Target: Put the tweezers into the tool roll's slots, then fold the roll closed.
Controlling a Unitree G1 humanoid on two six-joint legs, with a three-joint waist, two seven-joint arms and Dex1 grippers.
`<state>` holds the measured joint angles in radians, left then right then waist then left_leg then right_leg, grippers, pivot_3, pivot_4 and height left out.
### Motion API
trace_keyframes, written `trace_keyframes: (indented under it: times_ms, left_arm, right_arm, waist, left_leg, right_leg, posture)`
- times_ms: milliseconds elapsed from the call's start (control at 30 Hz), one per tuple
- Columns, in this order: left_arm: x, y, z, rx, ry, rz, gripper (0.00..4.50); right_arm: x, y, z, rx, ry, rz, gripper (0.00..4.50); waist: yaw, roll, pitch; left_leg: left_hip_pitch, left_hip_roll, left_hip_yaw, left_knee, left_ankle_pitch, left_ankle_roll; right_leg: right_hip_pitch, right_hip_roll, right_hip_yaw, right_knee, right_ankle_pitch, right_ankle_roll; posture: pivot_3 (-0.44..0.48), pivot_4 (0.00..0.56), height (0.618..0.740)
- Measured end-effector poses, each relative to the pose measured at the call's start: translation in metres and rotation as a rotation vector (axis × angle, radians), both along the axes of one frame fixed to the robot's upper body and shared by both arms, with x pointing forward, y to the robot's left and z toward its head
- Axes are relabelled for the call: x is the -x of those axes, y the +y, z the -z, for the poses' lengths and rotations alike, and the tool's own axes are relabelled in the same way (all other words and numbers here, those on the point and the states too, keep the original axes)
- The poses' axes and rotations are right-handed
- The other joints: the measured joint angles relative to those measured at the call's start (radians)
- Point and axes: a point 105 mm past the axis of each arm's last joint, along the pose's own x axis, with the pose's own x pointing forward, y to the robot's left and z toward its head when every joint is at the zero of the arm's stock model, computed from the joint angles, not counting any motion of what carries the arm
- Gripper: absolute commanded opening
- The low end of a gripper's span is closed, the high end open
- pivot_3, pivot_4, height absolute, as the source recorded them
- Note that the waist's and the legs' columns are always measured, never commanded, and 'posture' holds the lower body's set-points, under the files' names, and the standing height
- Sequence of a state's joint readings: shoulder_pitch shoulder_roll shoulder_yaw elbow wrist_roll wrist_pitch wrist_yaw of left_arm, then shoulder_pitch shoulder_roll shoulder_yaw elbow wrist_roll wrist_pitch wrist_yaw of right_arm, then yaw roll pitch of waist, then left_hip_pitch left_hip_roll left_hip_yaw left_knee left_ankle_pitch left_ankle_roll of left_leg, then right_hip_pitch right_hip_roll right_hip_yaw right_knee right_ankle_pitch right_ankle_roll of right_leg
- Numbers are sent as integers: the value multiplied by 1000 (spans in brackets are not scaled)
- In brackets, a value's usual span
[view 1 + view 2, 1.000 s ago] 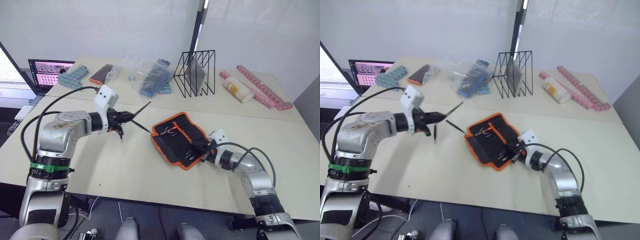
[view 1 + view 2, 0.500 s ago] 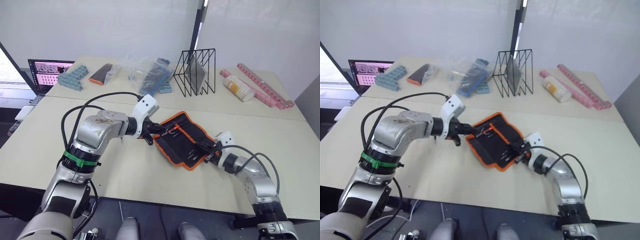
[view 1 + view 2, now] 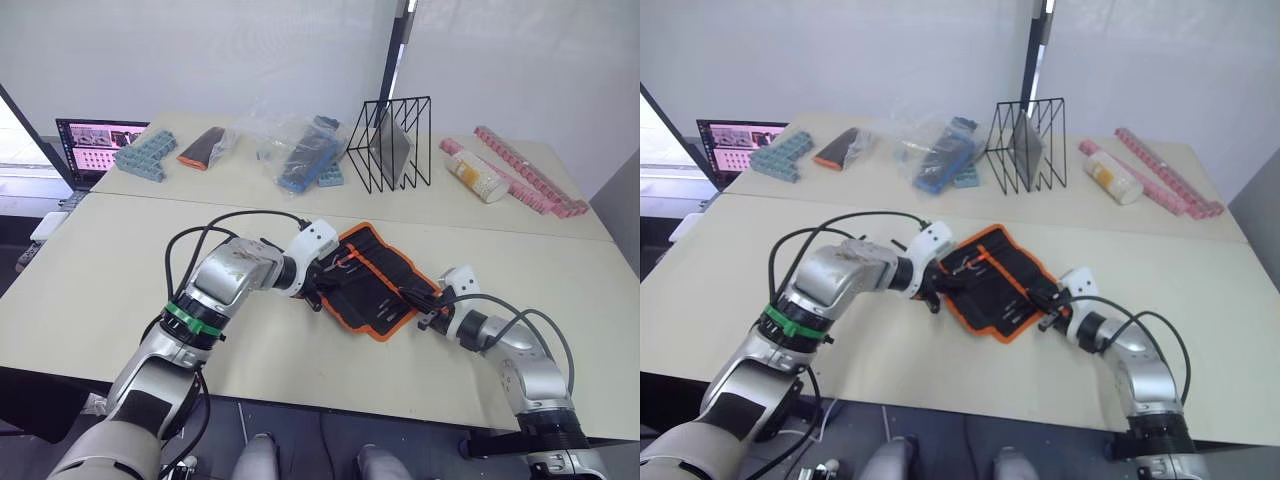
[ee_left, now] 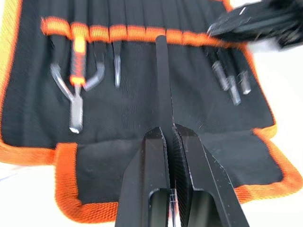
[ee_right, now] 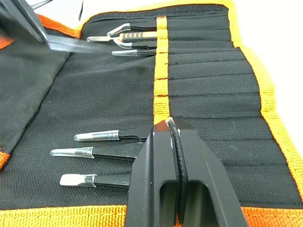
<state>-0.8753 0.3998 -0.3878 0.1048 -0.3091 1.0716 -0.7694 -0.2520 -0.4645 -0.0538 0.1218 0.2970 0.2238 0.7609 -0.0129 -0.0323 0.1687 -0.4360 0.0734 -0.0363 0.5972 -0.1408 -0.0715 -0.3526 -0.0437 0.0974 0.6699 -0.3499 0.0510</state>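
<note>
Tweezers point(image 4: 163, 80), slim, black and pointed, are pinched between the pressed-together fingers of the left gripper point(image 4: 170, 135), the sliver running straight out from the fingertips, its long axis in line with the narrow black fabric slots point(image 5: 208, 85) and its tip just short of the orange stitched band; the flat black fabric tool roll with orange edging point(image 3: 375, 285) lies open on the pale tabletop point(image 3: 120, 270) between the two arms, tilted diagonally; three capped tweezers already sit in slots at the end of the roll by the right gripper point(image 5: 173, 130), and a few other tools, one with an orange handle point(image 4: 78, 52), sit at the far end; the right gripper rests on the roll's near edge with its fingers pressed together on the fabric at the orange band, seemingly pinning it; the left arm is the nearer to the vacant middle slots, which lie directly ahead of the held tweezers, so the coming move looks to be a straight push forward along the tool's own axis into a pocket mouth under the band; folding has not yet begun.
</note>
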Motion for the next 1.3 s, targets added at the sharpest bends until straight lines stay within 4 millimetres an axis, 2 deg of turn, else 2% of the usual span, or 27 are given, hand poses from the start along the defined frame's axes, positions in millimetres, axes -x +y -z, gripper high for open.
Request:
trace_keyframes:
  times_ms: [433, 700, 967, 1300]
  left_arm:
    - [-11, -2, 2, -23, -30, -34, 19]
    - [-24, -19, 7, -25, -73, -39, 19]
    - [-44, -47, 14, 14, -131, -38, 19]
    - [-58, -64, 21, 29, -191, 3, 19]
  right_arm:
    - [0, -1, 1, 2, -3, 3, 0]
    - [0, -1, 1, 4, -2, 6, 0]
    - [0, -1, 3, 7, -3, 9, 0]
    - [2, -1, 5, 0, -6, 34, 0]
  waist:
    - [0, 0, 0]
    - [0, 0, 0]
    - [0, 0, 0]
    - [0, 0, 0]
  left_leg:
    - [0, 0, 0, 0, 0, 0]
    - [0, -1, -1, 1, 0, 0]
    - [0, -2, -1, 2, 0, 0]
    - [0, -3, -2, 4, 0, 0]
  right_leg:
    - [0, 0, 0, 0, 0, 0]
    - [1, 0, 0, 1, 0, 0]
    - [1, 0, 0, 1, 0, 0]
    - [2, 0, 0, 1, 0, 0]
  posture:
    - [0, 150, 734]
    - [0, 150, 734]
    - [0, 150, 734]
    - [0, 150, 734]
